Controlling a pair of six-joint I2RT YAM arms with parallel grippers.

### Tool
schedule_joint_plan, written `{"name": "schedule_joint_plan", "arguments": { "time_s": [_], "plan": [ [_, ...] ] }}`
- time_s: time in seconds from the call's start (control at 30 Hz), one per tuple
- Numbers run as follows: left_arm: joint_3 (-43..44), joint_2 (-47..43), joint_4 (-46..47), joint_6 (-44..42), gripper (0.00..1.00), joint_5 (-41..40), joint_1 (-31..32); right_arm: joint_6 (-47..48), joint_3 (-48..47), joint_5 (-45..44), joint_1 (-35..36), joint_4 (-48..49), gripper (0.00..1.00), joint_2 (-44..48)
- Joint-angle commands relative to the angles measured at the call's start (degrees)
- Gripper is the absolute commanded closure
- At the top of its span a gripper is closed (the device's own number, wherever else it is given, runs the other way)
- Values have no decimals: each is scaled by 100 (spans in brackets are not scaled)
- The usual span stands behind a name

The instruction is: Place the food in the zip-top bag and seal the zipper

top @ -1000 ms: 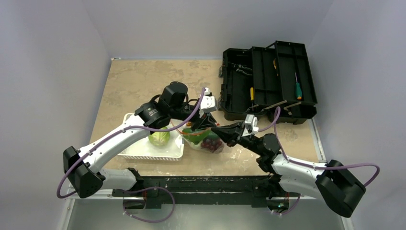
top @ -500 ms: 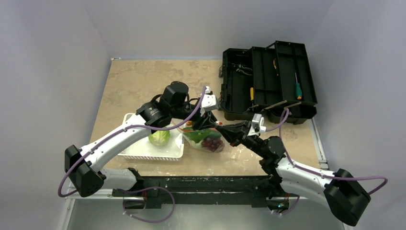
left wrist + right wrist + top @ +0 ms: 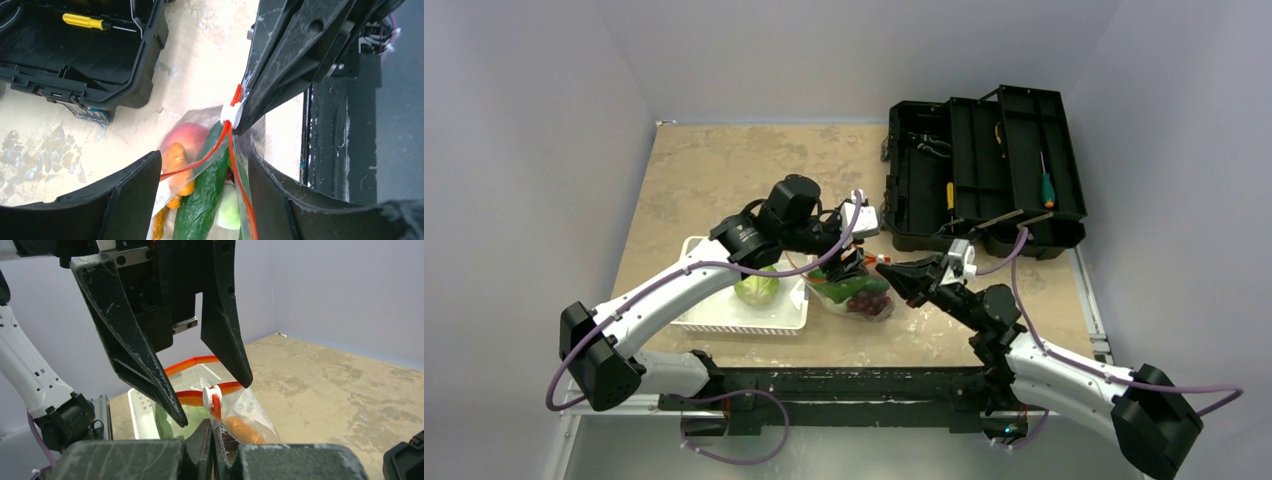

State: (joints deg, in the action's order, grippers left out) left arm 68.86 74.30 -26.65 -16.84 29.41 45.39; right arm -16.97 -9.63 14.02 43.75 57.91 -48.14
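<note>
A beige, mottled bench (image 3: 714, 170) carries a black toolbox (image 3: 1014, 140) at its far right corner, standing open with its trays folded out to the right. Inside, a yellow-handled screwdriver (image 3: 950, 195) lies in the deep left compartment, and a green-handled screwdriver (image 3: 1046, 187) lies well apart from it in the outermost tray, while some dark tools further back are too small to tell. A white slatted basket (image 3: 754, 322) sits near the bench's front left edge, well apart from the toolbox.
</note>
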Motion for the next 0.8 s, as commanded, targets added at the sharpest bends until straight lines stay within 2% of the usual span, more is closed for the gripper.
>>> {"name": "schedule_joint_plan", "arguments": {
  "time_s": [0.0,0.13,0.2,0.23,0.3,0.37,0.47,0.57,0.6,0.63,0.77],
  "plan": [
    [-48,-63,-117,-384,45,-111,-73,328,-327,-12,-18,-752,100,391],
    [184,175,-293,-375,80,-68,-74,571,-582,131,-23,-1627,100,694],
    [212,177,-309,-366,93,-94,-74,643,-837,96,-22,-2315,99,775],
    [172,139,-257,-356,99,-75,-74,637,-1007,77,-22,-2703,86,787],
    [95,43,-131,-332,100,-17,-72,460,-1430,11,-20,-3518,56,756],
    [63,-56,-62,-314,100,64,-73,174,-1873,-1,-23,-4346,40,688],
    [65,-126,2,-249,100,75,-74,-307,-2528,-637,-19,-5348,34,709],
    [50,-184,74,-166,100,92,-74,-599,-2803,-957,-25,-5762,18,837],
    [49,-202,93,-128,100,123,-73,-612,-2890,-908,-29,-5896,15,848],
    [49,-216,98,-119,100,167,-67,-614,-2990,-813,-22,-5997,14,838],
    [50,-287,124,-72,100,236,-61,-743,-3291,-717,-29,-6345,23,588]
  ]
}}
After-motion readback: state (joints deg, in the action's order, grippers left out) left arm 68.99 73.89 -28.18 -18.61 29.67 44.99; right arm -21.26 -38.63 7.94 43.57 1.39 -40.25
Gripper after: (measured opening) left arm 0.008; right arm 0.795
